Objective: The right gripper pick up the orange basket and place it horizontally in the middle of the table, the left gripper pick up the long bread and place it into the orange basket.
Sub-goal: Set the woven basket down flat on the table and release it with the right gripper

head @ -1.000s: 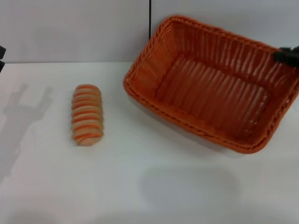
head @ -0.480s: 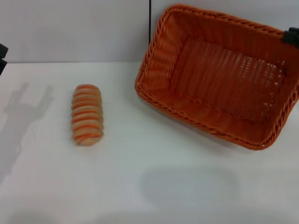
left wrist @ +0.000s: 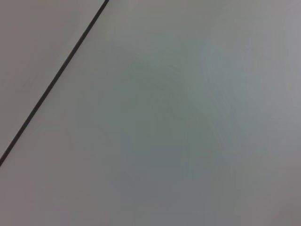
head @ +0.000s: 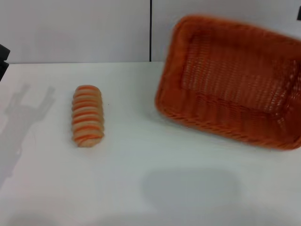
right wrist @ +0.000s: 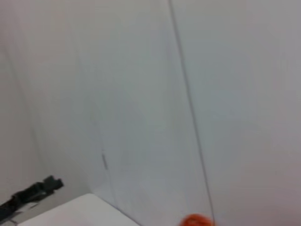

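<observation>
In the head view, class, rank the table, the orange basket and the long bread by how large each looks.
1. The table, filling most of the view.
2. The orange basket, raised and tilted at the right; being lifted nearer the camera may enlarge it somewhat.
3. The long bread, clearly smallest, lying on the table.

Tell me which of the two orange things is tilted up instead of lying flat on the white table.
The large orange woven basket; the striped oblong bread loaf lies flat on the white table.
</observation>
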`<state>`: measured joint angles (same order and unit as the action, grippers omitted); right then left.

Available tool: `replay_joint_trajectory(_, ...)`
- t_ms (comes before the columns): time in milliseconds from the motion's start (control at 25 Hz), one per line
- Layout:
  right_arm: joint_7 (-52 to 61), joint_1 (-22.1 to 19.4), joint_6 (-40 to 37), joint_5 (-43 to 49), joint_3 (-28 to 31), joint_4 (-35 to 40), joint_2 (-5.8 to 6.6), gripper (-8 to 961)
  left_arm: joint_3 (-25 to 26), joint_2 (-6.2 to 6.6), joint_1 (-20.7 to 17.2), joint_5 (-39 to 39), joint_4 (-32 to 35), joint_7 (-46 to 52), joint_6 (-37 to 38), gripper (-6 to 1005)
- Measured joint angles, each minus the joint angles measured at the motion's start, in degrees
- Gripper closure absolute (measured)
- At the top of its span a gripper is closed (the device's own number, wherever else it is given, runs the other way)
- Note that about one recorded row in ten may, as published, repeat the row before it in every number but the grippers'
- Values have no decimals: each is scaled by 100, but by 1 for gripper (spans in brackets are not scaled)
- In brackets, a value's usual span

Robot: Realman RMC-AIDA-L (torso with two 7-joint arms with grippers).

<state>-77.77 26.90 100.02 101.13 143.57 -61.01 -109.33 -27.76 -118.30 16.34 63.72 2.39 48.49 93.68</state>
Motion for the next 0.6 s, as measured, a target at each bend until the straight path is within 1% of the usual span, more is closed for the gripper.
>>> replay_joint_trajectory(120,-1,75,167,-50,-11,-10,172,845,-2,-7,-26,0,-7,-1,10,154)
replay_joint_trajectory(240,0,141,225,-22,-13,-11,290,870,-2,-8,-31,0,-15,-3,3,154)
replay_joint_trajectory(320,4,163,245,16,-13,-4,321,899,-2,-13,-23,0,-16,-4,-3,154)
replay_joint_trajectory(480,4,174,317,23,-15,4,328,956,-2,-17,4,0,-19,-10,-13,153)
replay_joint_trajectory(600,4,177,340,39,-38,14,329,955,-7,-17,9,0,-24,-14,-38,153)
